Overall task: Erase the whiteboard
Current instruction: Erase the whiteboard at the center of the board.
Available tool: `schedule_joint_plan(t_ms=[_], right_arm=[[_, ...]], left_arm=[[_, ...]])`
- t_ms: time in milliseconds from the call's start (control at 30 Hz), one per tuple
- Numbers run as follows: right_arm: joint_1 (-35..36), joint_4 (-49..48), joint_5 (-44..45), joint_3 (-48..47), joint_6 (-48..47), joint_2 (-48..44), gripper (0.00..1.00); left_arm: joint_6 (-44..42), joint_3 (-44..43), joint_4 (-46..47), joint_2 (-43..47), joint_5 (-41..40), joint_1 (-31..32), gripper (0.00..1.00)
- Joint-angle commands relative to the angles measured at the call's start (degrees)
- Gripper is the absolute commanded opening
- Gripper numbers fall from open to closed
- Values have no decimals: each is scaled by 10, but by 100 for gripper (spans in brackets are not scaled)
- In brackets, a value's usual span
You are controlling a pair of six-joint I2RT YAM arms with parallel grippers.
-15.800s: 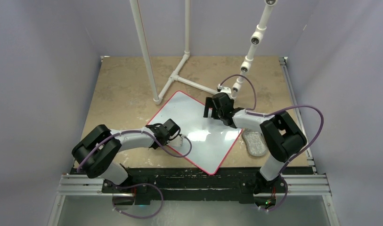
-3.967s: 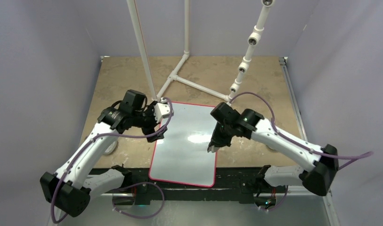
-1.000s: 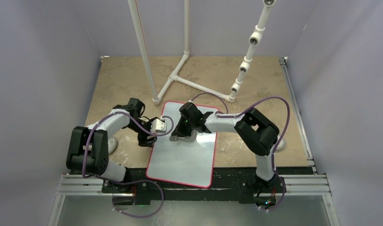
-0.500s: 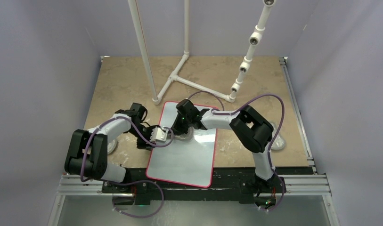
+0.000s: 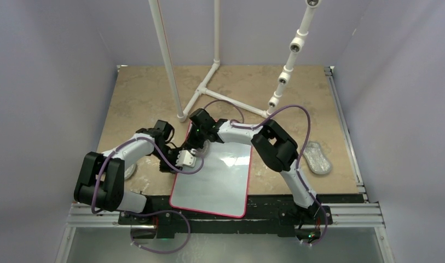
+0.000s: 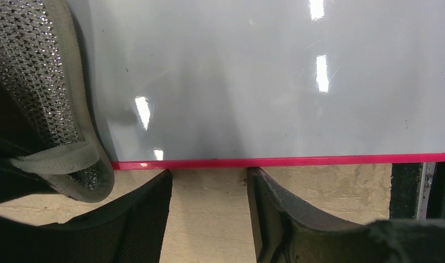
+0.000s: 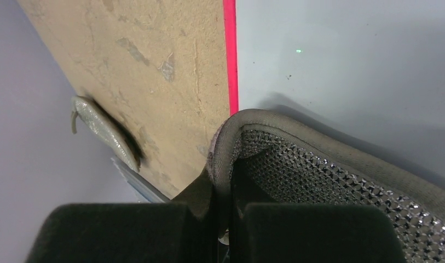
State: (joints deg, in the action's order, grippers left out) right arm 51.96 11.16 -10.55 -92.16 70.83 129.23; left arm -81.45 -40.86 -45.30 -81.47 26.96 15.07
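Observation:
The whiteboard lies flat near the front of the table, red-edged and with no writing showing. My right gripper is over its upper left corner, shut on a grey mesh pad that rests on the board at the red border. In the right wrist view the gripper pinches the pad's folded rim. My left gripper sits at the board's left edge. In the left wrist view it is open, both fingertips against the red edge of the board, with bare table between them. The pad shows at left.
A second grey pad lies on the table at the right. A third one lies by the left arm, also the pad in the right wrist view. A white pipe frame and a jointed pipe stand behind the board.
The right gripper has swept the pad leftward along the top of the board to its upper left corner. The left gripper's jaws have widened and it has stayed at the left edge.

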Motion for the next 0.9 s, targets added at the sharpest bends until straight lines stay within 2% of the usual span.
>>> schedule_joint_plan(t_ms=[0,200,267,500,867], right_arm=[[-15,5,29,87,-3,-10,0],[-17,-28,35,120,-7,-16,0],[-15,-35,36,119,-2,-11,0],[-15,-41,37,128,3,-15,0],[-11,-34,15,125,-37,-28,0]], left_arm=[[-7,-1,4,3,-4,-15,51],[14,-109,-79,16,57,-33,52],[6,-113,-96,22,87,-29,54],[17,-38,-51,17,54,48,54],[17,34,31,-12,-11,68,52]])
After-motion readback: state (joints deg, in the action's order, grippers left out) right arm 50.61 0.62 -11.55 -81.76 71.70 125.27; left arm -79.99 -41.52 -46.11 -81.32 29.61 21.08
